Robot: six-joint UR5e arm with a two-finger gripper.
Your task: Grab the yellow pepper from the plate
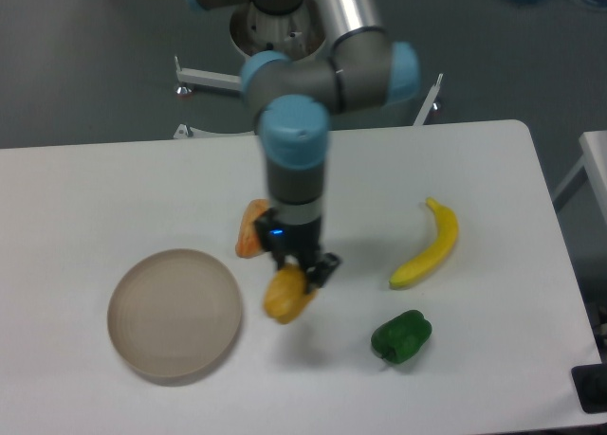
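Note:
The yellow pepper (286,297) is held in my gripper (296,276), lifted above the table just right of the plate. The jaws are shut on its upper part. Its shadow falls on the table below and to the right. The round beige plate (174,312) sits at the front left and has nothing on it. The pepper's stem is hidden by the fingers.
An orange wedge (251,228) lies behind the gripper, partly hidden by the arm. A yellow banana (429,245) lies to the right. A green pepper (400,336) sits at the front right. The table's right edge is near the banana.

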